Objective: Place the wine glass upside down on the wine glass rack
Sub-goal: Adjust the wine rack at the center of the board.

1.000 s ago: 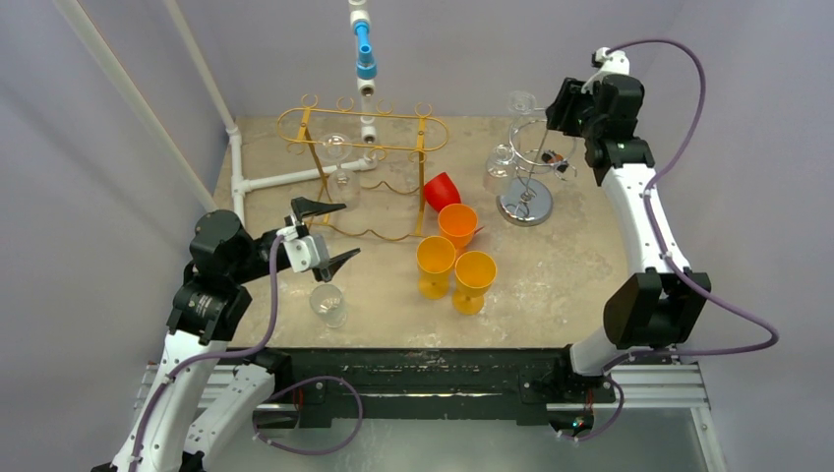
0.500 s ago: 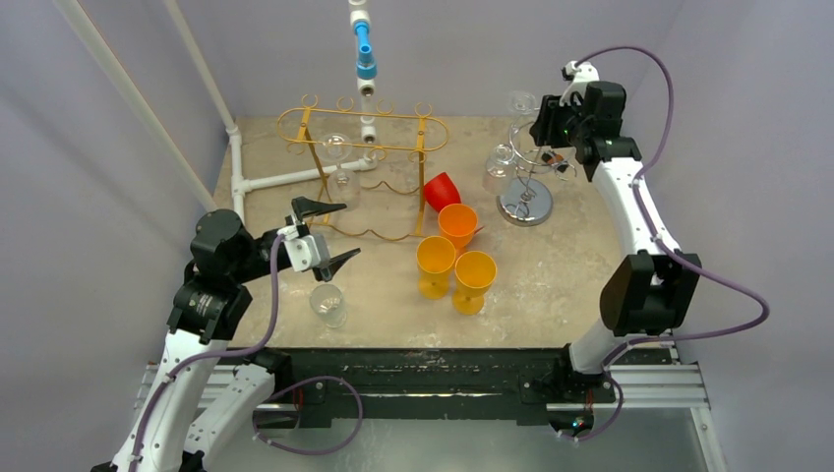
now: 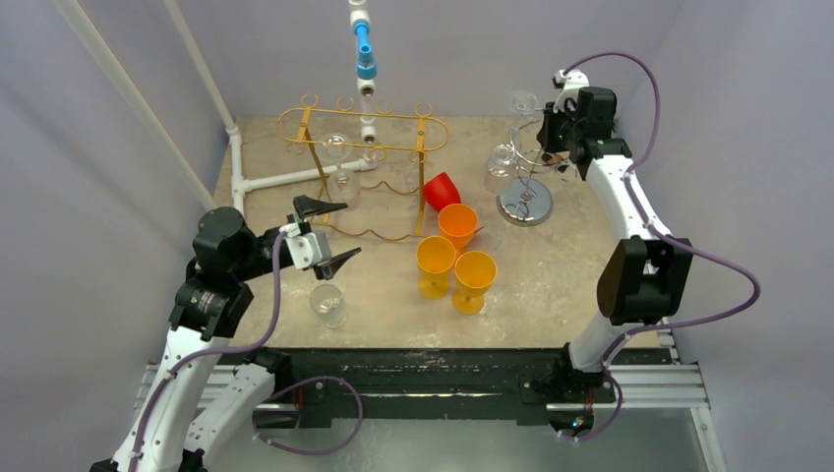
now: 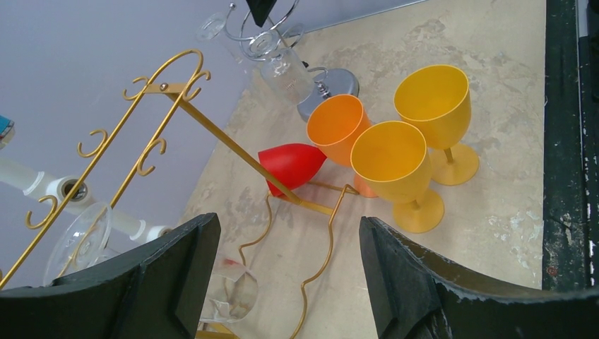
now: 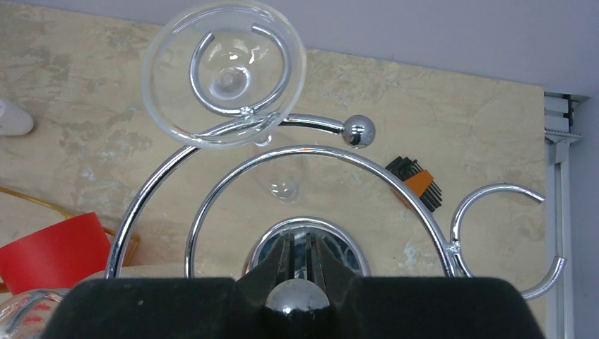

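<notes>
Fingers of the right gripper (image 5: pixel 297 248) sit nearly together at the top of the chrome wine glass rack (image 5: pixel 359 131), whose loop hangs the wine glass (image 5: pixel 224 74) upside down by its foot. Left gripper (image 3: pixel 344 231) fingers, well left of that rack, stand spread and empty.

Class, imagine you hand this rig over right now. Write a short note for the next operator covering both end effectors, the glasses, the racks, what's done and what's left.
Left end effector: open, empty, poised near the upright clear glass on the table.
Right end effector: fingers nearly together at the top of the chrome rack; whether it grips anything is unclear.
Done: one hung glass is upside down on the gold rack, and an inverted glass sits in a chrome ring.
Left: the upright clear glass, probably next, needs grasping, inverting and hanging. The coloured goblets are on the table, unracked.
</notes>
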Controlling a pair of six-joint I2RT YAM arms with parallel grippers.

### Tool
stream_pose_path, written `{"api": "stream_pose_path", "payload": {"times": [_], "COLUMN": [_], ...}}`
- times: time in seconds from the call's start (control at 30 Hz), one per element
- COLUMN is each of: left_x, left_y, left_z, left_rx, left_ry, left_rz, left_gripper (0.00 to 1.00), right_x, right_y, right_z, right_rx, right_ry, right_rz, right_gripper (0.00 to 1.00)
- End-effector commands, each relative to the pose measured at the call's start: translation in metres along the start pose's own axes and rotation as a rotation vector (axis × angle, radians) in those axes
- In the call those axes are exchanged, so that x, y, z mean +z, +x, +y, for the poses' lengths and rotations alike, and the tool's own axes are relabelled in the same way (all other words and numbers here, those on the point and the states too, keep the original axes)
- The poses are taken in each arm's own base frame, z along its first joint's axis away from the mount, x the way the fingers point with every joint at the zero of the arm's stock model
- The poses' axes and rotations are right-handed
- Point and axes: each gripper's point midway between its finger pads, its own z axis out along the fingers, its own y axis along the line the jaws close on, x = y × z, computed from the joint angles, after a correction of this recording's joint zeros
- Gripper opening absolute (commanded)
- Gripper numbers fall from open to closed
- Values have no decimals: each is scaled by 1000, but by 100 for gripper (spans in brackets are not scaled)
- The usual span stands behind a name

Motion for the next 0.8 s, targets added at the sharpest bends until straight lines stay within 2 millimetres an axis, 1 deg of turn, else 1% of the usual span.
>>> {"api": "stream_pose_path", "payload": {"times": [0.0, 0.17, 0.27, 0.3, 0.4, 0.67, 0.77], "left_x": [-4, -3, -3, -3, -3, -4, -3], "left_y": [-16, -16, -16, -16, -16, -14, -13], "left_z": [7, 6, 6, 6, 6, 5, 4], "left_rx": [34, 30, 30, 30, 29, 31, 29], "left_ry": [-17, -14, -14, -14, -15, -15, -13], "left_rz": [-26, -29, -31, -32, -32, -27, -27], "left_gripper": [77, 77, 77, 77, 77, 77, 77], "right_x": [-19, -27, -30, -31, -32, -22, -23], "right_y": [-31, -47, -56, -58, -63, -74, -81], "right_z": [-4, -8, -12, -17, -22, -9, -8], "right_rx": [31, 128, 193, 231, 310, 426, 499], "right_ry": [49, 108, 186, 232, 301, 419, 467], "right_rz": [-114, -196, -233, -247, -287, -361, -409], "right_gripper": [0, 0, 0, 0, 0, 0, 0]}}
